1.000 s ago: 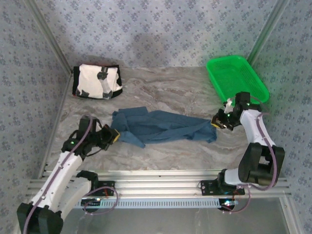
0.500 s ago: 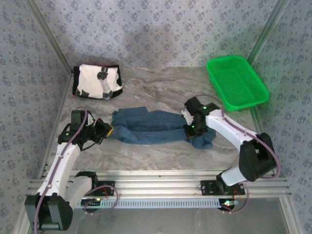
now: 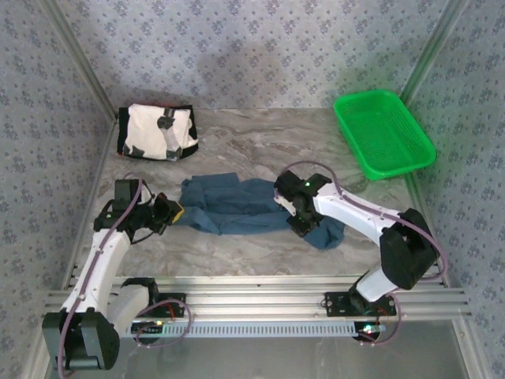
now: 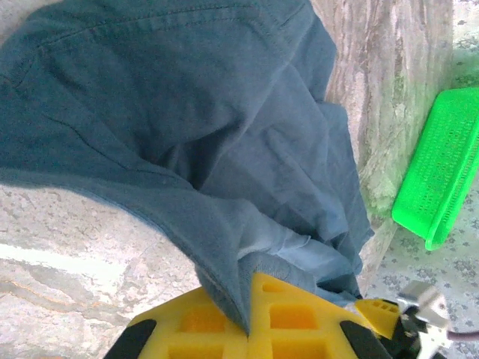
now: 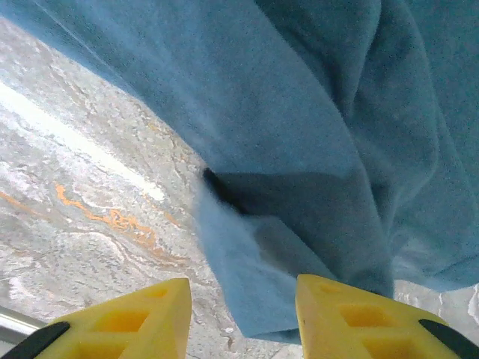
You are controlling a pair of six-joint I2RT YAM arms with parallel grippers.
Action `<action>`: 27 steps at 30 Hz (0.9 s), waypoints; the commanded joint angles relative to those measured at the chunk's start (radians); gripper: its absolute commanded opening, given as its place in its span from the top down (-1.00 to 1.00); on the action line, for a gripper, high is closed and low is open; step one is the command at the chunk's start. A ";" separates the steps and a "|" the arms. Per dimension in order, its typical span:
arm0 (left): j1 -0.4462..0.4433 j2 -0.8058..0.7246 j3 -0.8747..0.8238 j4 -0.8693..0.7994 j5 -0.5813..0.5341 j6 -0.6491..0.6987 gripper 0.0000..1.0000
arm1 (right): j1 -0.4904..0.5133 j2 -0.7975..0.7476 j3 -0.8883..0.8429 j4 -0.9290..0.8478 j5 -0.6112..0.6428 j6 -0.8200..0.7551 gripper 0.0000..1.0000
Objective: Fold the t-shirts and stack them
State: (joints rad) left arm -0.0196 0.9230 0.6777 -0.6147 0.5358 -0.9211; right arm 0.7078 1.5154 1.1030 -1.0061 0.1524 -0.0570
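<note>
Since half a second ago the right claw (image 3: 301,223) has slid towards 9 o'clock over the blue shirt (image 3: 237,207), which lies bunched mid-counter. The claw is spread open above a cloth edge. The left claw (image 4: 251,303) pinches the shirt's 9 o'clock end. The right claw should probably grab one hem layer only, then pull towards 3 o'clock to flatten the shirt before folding.

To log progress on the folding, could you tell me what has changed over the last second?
The right gripper swung left from beside the green basket to the blue shirt's right half, and the shirt's right end now lies bunched further in; that gripper is open. The left gripper drew slightly left, shut on the shirt's left end. The white shirt and the basket stayed put.
</note>
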 commanded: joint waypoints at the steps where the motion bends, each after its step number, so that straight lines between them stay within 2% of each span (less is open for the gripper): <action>1: 0.004 0.007 -0.016 0.005 0.024 0.037 1.00 | -0.003 -0.063 0.066 -0.041 -0.087 0.117 0.08; 6: 0.004 0.019 -0.026 0.013 0.030 0.047 1.00 | -0.080 -0.162 0.030 0.002 -0.355 0.426 0.03; 8: 0.004 0.020 -0.029 0.016 0.032 0.055 1.00 | -0.099 -0.205 -0.027 0.038 -0.395 0.535 0.03; 12: 0.002 0.017 -0.036 0.017 0.032 0.059 1.00 | -0.081 -0.241 -0.081 0.036 -0.319 0.716 0.02; 20: 0.000 0.003 -0.049 0.024 0.033 0.065 1.00 | 0.033 -0.089 -0.097 0.054 -0.216 0.885 0.01; 27: -0.004 -0.007 -0.050 0.021 0.030 0.080 1.00 | 0.025 0.029 -0.074 0.084 -0.098 0.965 0.03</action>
State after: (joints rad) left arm -0.0196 0.9360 0.6308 -0.6014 0.5533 -0.8707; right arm 0.7376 1.5139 1.0153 -0.9276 -0.0360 0.8322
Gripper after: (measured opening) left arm 0.042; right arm 0.491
